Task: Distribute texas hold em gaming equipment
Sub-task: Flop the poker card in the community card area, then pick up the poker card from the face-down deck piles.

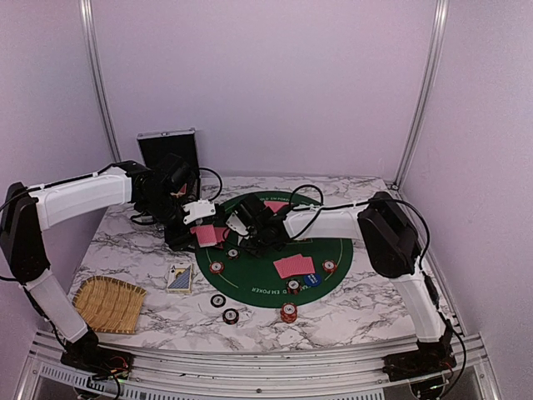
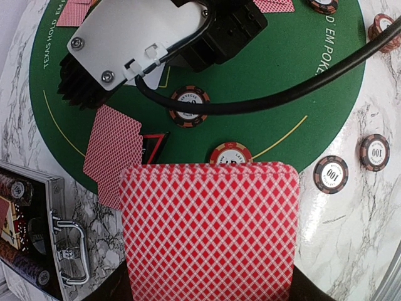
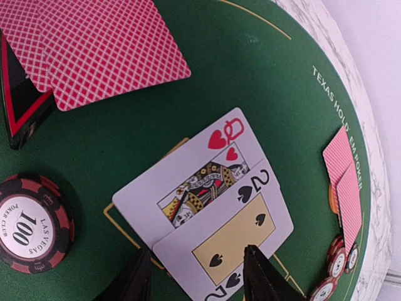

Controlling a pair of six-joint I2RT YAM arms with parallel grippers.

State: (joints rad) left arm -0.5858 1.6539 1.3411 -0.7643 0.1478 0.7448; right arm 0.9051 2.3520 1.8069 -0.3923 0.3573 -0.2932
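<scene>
My left gripper (image 2: 210,282) is shut on a stack of red-backed playing cards (image 2: 210,232), which hides its fingertips; in the top view it (image 1: 204,235) hangs over the left edge of the green mat (image 1: 258,287). My right gripper (image 3: 197,279) stands open low over the mat, its fingers (image 3: 135,279) on either side of a face-up two of spades (image 3: 235,232) that overlaps a queen of hearts (image 3: 188,182). Pairs of red-backed cards (image 1: 294,267) lie on the mat. Poker chips (image 1: 216,268) ring it, and a blue dealer button (image 1: 312,280) sits at the front right.
The open silver case (image 1: 168,150) stands at the back left, and a woven straw tray (image 1: 108,304) at the front left. A playing-card box (image 1: 179,277) lies off the mat. Loose chips (image 1: 231,316) sit on the marble in front. The right arm's cable (image 2: 282,94) crosses the mat.
</scene>
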